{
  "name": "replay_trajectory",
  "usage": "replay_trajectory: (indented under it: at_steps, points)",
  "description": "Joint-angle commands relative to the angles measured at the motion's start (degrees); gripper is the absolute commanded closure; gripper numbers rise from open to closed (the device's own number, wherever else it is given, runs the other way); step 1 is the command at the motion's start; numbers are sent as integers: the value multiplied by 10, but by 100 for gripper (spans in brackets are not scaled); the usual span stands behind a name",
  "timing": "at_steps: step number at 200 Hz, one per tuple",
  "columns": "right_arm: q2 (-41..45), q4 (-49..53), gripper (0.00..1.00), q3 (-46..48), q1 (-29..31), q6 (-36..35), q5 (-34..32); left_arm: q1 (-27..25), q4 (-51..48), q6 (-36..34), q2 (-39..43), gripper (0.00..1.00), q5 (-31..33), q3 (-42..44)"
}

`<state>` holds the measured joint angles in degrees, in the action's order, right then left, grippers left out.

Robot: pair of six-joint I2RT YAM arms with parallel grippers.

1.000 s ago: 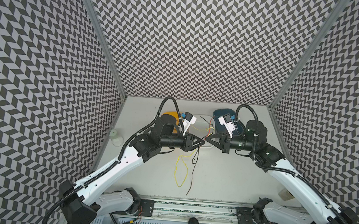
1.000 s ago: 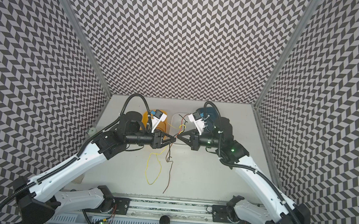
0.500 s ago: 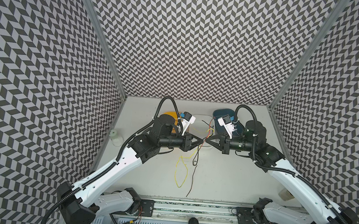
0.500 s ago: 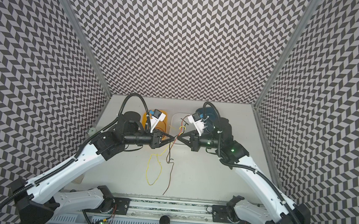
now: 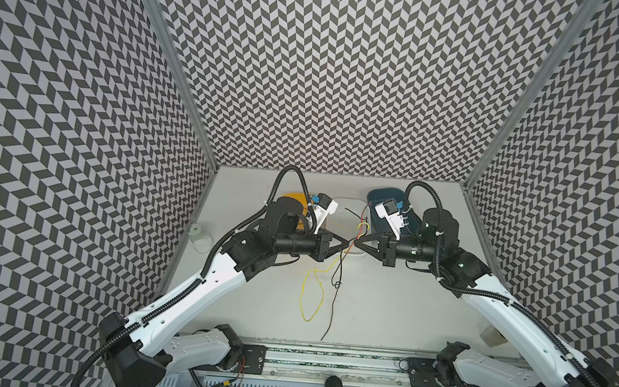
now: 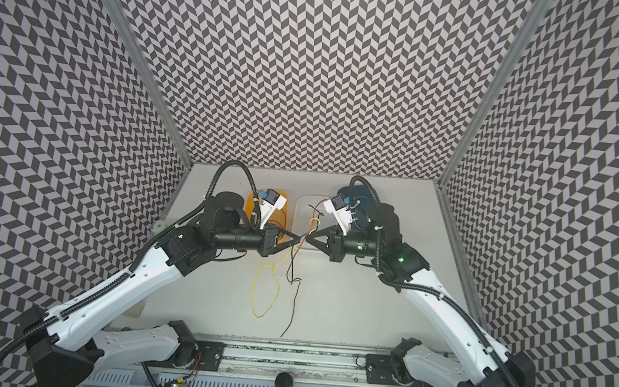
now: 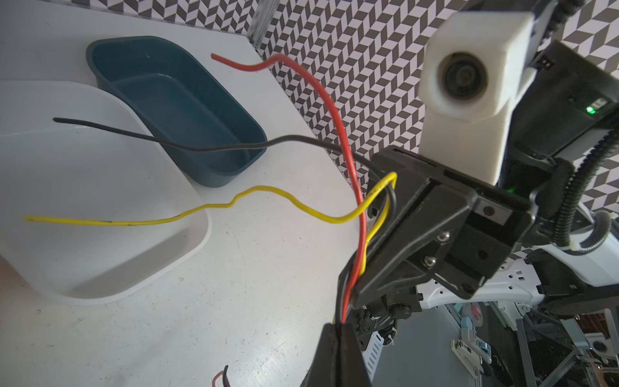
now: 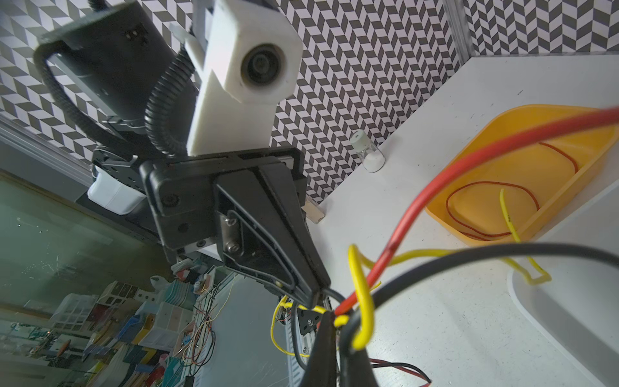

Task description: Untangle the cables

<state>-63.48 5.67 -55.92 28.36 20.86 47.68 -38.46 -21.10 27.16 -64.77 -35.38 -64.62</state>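
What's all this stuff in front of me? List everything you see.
cables: at least three, red, black, yellow; bundled in mid-air between the arms, ends trailing to the table
loose cable: one, red, in the yellow tray
yellow tray: one, back left
white tray: one, back middle
blue tray: one, back right
vial: one, clear, white contents, table's left edge
left arm: white and black, jaws shut on cables
right arm: the same, jaws shut on cables

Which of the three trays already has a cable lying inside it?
The orange tray: a thin red cable loops on its floor. The dark blue tray and the white tray show none inside.
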Motion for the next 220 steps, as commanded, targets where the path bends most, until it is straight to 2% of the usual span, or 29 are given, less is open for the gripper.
replay_trajectory:
  at_steps: [1,36,54,124,134,154,173,185,195,201,214,220]
  points:
    - [10,1,100,0,4,-21,0,6,-8,-7,25,100,59,-18]
    - [29,14,100,21,4,-27,-15,42,-8,17,58,100,122,-6]
    - [37,14,100,31,4,-26,-18,62,3,30,66,100,112,0]
    - [49,20,100,42,4,-25,-37,81,4,42,84,100,126,-6]
    - [50,10,92,48,4,-17,-38,84,9,47,88,100,128,-2]
    - [48,-32,86,62,4,7,-26,86,18,56,94,100,132,6]
    - [39,-52,87,66,4,16,-13,86,26,63,94,100,132,10]
    - [36,-38,91,61,4,12,-26,86,31,64,91,100,129,10]
    - [34,-29,91,59,4,13,-39,86,32,67,88,100,123,8]
    - [32,-39,88,62,5,18,-37,86,37,68,85,100,116,9]
    - [29,-82,68,77,4,41,-31,86,45,75,79,100,102,9]
    - [26,-105,64,82,4,54,-30,86,49,80,77,100,96,10]
